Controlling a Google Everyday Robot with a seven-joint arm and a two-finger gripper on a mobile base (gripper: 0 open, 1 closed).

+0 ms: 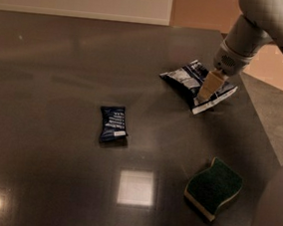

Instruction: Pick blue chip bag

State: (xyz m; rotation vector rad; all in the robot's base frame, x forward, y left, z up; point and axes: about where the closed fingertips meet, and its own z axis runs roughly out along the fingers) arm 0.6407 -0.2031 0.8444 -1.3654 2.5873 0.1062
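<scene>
The blue chip bag (187,78) is a crumpled dark-blue foil bag with white and silver patches. It lies on the dark table (61,67) at the right rear. My gripper (205,94) comes down from the upper right on the grey arm and sits on the bag's right half, covering part of it. The bag rests on the table.
A smaller flat dark-blue packet (113,124) with white text lies near the table's middle. A green and yellow sponge (214,188) lies at the front right. The table's right edge (260,126) runs diagonally close to the bag and sponge.
</scene>
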